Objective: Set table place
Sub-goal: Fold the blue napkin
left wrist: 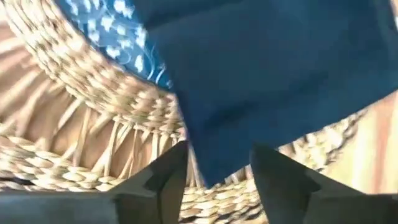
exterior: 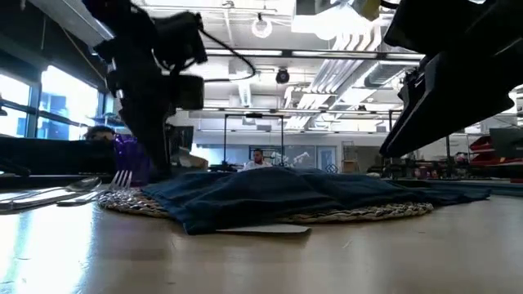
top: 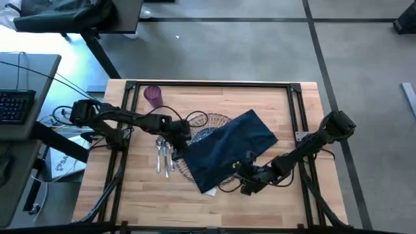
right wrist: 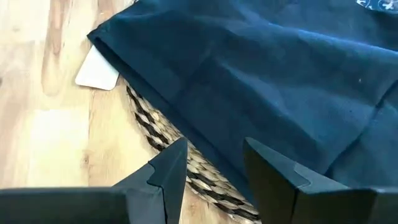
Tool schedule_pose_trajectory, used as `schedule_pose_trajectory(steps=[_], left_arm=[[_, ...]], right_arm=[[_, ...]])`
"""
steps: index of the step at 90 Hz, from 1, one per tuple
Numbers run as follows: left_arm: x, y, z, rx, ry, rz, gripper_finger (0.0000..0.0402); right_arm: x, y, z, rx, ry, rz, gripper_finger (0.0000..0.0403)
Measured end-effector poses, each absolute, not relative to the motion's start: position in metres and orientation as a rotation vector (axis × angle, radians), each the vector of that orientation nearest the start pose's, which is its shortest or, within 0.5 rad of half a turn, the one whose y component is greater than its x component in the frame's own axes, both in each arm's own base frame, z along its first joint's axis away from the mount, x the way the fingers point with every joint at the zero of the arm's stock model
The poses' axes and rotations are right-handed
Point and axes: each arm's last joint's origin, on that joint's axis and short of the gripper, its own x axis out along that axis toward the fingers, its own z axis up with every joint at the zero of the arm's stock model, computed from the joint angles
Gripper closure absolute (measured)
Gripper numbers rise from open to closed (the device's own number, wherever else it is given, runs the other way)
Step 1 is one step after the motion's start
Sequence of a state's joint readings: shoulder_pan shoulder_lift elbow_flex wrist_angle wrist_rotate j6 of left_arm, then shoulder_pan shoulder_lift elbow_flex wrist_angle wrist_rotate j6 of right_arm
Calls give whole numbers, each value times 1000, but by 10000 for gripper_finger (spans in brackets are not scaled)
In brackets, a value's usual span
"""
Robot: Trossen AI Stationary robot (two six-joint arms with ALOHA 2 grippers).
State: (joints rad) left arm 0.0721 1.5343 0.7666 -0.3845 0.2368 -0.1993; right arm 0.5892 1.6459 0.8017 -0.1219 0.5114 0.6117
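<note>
One navy cloth napkin (top: 227, 148), one round woven wicker charger (top: 195, 170), one blue-patterned round plate (top: 203, 133), one small purple cup (top: 153, 95), three pieces of silver cutlery (top: 163, 153).

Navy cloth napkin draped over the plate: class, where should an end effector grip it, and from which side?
Grip the navy cloth napkin at its loose near corner overhanging the woven wicker charger, approaching from the table's front edge; there the cloth lies free of the blue-patterned plate.

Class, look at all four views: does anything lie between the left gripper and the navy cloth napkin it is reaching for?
Nothing visible does. The left gripper is open, with the edge of the navy cloth napkin already between its fingers, above the round woven wicker charger.
</note>
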Motion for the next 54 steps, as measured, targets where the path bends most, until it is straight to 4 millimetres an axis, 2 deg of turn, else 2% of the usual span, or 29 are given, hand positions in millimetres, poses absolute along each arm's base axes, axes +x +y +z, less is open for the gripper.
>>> schedule_pose_trajectory(steps=[30,54], left_arm=[[278,11,135,-429,1138,-152,248],[279,9,134,-456,1131,-189,320]], right_arm=[[257,155,147,80,799,-181,265],[257,155,147,77,806,-180,265]])
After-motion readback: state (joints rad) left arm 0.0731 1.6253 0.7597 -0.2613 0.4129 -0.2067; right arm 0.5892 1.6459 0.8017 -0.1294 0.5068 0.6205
